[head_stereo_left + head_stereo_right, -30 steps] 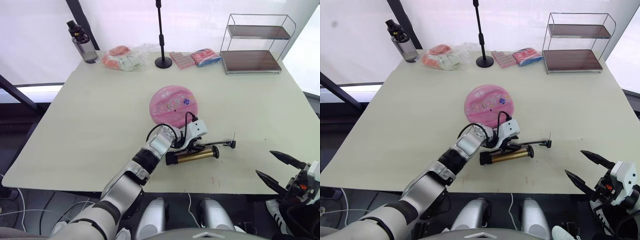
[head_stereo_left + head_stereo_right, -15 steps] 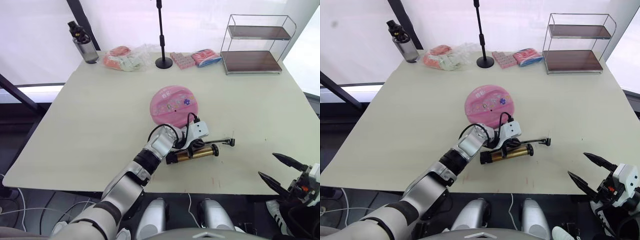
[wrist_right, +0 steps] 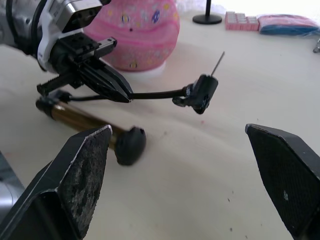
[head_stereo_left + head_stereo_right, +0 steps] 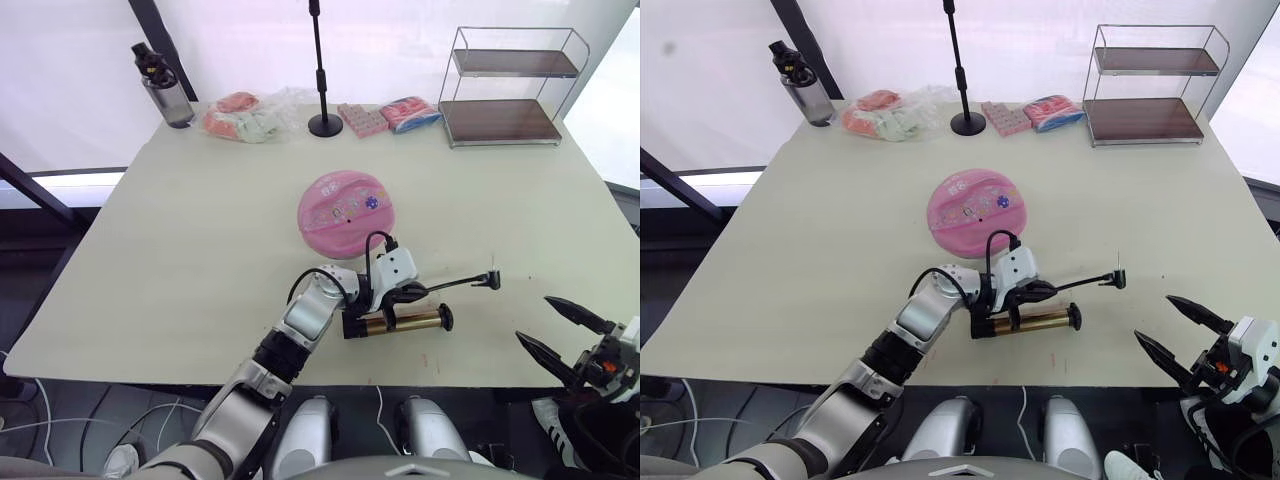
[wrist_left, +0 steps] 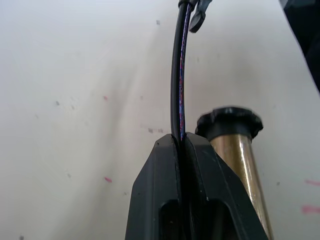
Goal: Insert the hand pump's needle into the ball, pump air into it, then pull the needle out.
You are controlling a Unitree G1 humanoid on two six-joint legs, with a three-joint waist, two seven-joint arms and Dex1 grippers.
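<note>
I see the hand pump [image 4: 398, 323] lying on its side near the front edge of the table [image 4: 180, 250], its gold barrel running left to right with a black cap at the right end. My left gripper [image 4: 418, 291] is pinched tight on the pump's thin black hose [image 4: 1078, 284], which stretches rightward off the table surface to the small black fitting. The needle [image 3: 218, 63] sticks up from that fitting, free in the air and well apart from the ball [image 4: 344, 212]. The ball sits on a small white ring just beyond the pump, toward the middle of the table. My right gripper [image 4: 561, 333] hangs off the near right corner of the table with its fingers spread wide, holding nothing. Along the far edge stand a black pole stand [image 4: 323, 70], a water bottle [image 4: 165, 88], some packets [image 4: 250, 115] and a two-tier wire shelf [image 4: 508, 85].
</note>
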